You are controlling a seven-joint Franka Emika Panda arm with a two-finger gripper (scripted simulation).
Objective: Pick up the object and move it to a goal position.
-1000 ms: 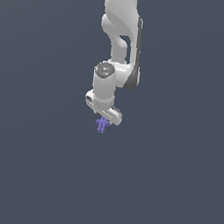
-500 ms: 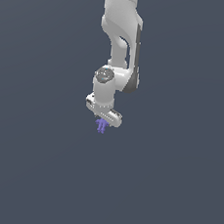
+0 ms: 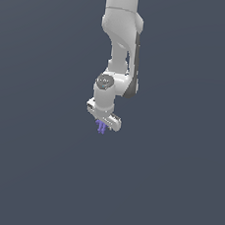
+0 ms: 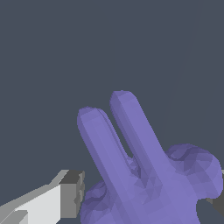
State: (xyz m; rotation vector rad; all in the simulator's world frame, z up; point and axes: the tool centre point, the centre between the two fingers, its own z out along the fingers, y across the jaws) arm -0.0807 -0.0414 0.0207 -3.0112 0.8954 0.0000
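In the exterior view, you see the white arm [image 3: 120, 46] hanging straight down with its pincer [image 3: 102, 125] at the bottom. The purple-blue pronged object [image 3: 101, 127] sits directly under the pincer, touching it, with its prongs pointing down in the picture. Nothing marks a goal position, and no tabletop edge shows against the flat grey ground.

In the wrist view, the object [image 4: 148, 175] fills the gap between the two fingers [image 4: 65, 194], one to either side of it. Its two long prongs run toward the top left of the view, across the pincer's own approach line. You have the pincer still open around the object's lumpy body, so your carry likely depends on the grip still to come.
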